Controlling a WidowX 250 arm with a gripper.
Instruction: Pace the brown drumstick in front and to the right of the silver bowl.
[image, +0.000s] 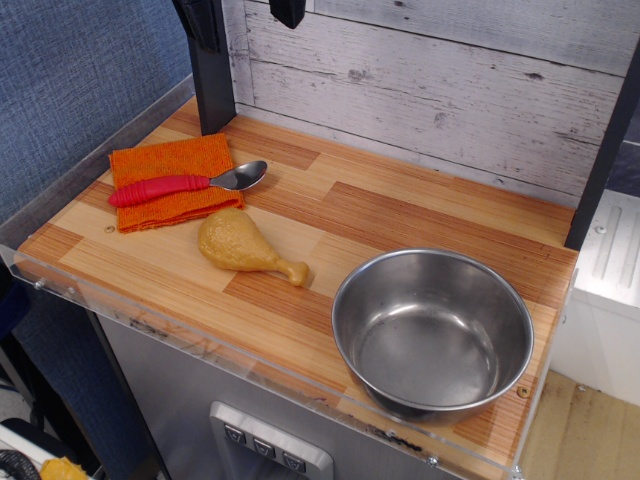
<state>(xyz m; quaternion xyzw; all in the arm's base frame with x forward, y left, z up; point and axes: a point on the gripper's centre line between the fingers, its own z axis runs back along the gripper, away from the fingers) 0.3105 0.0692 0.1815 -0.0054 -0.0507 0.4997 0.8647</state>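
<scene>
The brown drumstick (246, 245) is lying mid-frame, left of the silver bowl (432, 331). The gripper (287, 10) is peeking in up top; it is open and holds nothing.

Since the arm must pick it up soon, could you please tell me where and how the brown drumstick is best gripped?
Probably across the narrowing neck of the brown drumstick, coming from above. It lies flat on the wooden counter, fat end toward the orange cloth, bone tip toward the silver bowl. The bulb looks wide and glossy, so likelier to slip.
</scene>
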